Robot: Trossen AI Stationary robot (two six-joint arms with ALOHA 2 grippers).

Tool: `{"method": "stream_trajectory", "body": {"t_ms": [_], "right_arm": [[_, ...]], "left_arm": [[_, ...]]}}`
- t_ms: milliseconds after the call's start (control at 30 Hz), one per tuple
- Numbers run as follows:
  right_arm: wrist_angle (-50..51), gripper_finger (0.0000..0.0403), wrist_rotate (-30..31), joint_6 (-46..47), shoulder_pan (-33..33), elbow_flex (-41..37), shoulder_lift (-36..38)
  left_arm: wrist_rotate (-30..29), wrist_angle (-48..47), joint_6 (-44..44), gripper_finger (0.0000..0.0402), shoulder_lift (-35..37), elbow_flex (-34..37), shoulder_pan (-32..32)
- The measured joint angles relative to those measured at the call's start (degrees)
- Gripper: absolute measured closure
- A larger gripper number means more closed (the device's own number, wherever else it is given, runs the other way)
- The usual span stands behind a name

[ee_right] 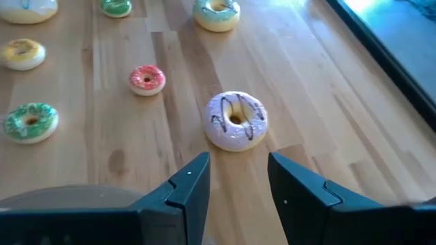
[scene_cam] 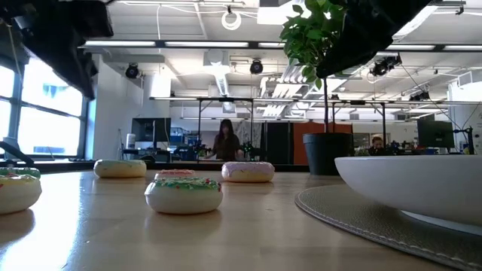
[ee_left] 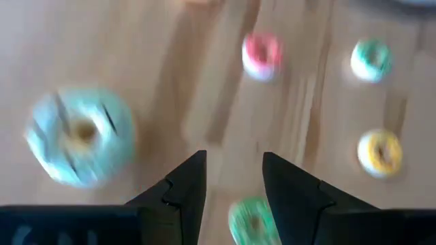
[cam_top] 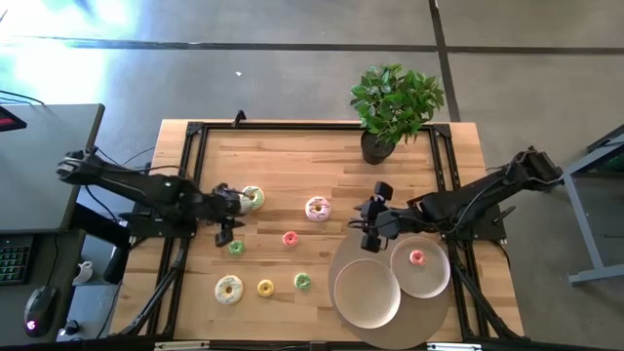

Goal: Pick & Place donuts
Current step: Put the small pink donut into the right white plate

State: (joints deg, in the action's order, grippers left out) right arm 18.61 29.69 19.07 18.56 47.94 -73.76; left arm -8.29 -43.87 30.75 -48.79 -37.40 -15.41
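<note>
An open-plan lab: exposed ceiling ducts [scene_cam: 218,75], monitors [scene_cam: 151,129] on far desks, concrete floor [cam_top: 292,78].

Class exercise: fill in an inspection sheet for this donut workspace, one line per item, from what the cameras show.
Surface: wooden table, round grey mat at front right.
Job's things: one small pink donut on a beige plate; seven donuts loose on the wood, including the large pink donut.
Clutter: potted plant; empty beige plate.
Grippers: left gripper open, empty; right gripper open, empty.
Cables: black ones along the frame at the table's left and right sides.
Surroundings: a person far behind.
</note>
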Motion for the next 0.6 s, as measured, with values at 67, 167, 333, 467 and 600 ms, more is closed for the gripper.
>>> {"method": "stream_trajectory", "body": {"t_ms": [67, 167, 333, 467, 600], "right_arm": [[0.0, 0.0258, -0.9, -0.1, 0.0, 0.0, 0.0], [0.1, 0.0258, -1.3, -0.1, 0.2, 0.0, 0.0], [0.4, 0.0258, -1.2, -0.1, 0.2, 0.0, 0.0], [0.4, 0.0258, -1.2, -0.1, 0.2, 0.0, 0.0], [0.4, 0.0258, -1.2, -0.1, 0.2, 0.0, 0.0]], "left_arm": [[3.6, -1.4, 2.8, 0.0260, -3.6, -0.3, 0.0], [8.1, -1.3, 4.8, 0.0260, -8.7, -0.4, 0.0], [13.2, -1.4, 5.8, 0.0260, -15.9, -0.4, 0.0], [14.2, -1.5, 5.7, 0.0260, -20.0, -0.4, 0.0], [14.3, -1.7, 5.7, 0.0260, -22.6, -0.4, 0.0]]}}
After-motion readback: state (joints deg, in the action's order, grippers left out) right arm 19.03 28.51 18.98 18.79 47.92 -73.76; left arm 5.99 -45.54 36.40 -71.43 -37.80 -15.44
